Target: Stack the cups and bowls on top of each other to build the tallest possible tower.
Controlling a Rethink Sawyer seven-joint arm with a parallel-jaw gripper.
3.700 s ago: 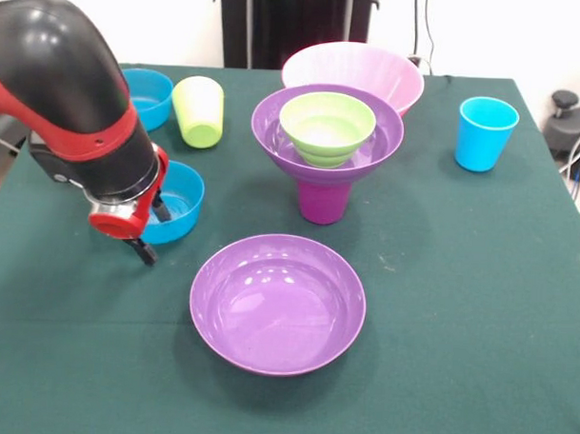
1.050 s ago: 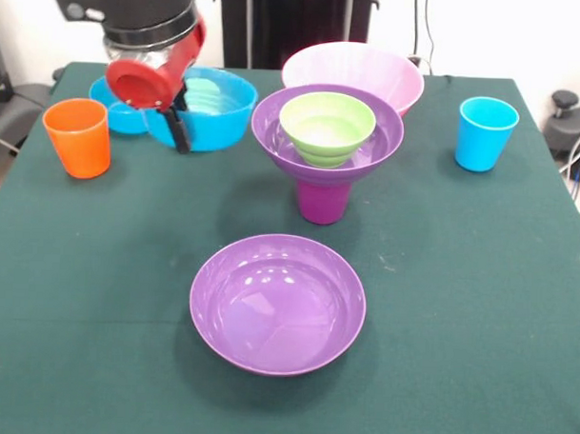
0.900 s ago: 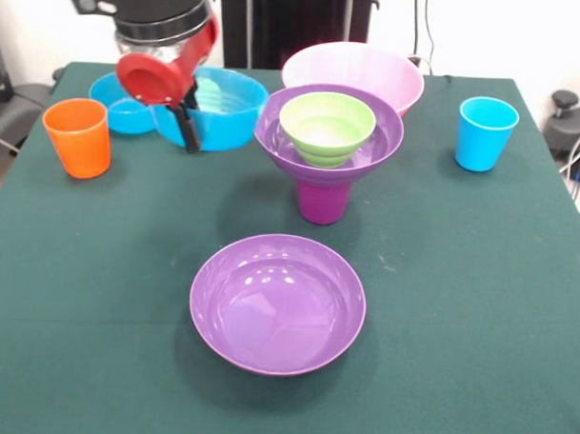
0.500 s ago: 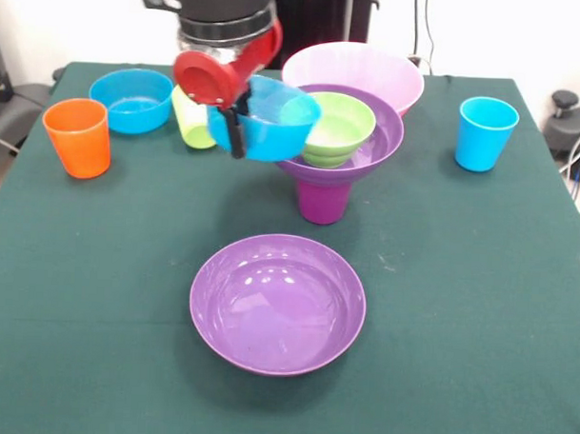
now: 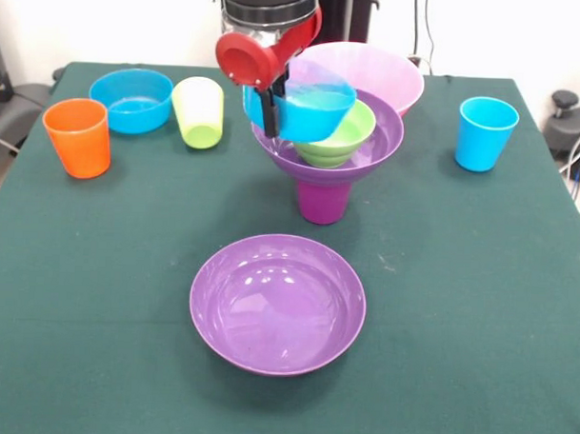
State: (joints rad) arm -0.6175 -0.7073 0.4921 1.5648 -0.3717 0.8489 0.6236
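Above the green bowl (image 5: 342, 141), jaws clamp blue bowl's (image 5: 308, 111) rim.

A dark green tablecloth (image 5: 477, 309) covers the whole table. Behind it stands a plain white wall (image 5: 106, 20), with thin cables (image 5: 428, 27) hanging down. At the right edge sits a dark, rounded object (image 5: 572, 117), partly cut off.

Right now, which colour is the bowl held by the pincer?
Blue bowl, seen best in the front view.

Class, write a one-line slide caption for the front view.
Gripper holds a small blue bowl over the green bowl atop the tower.
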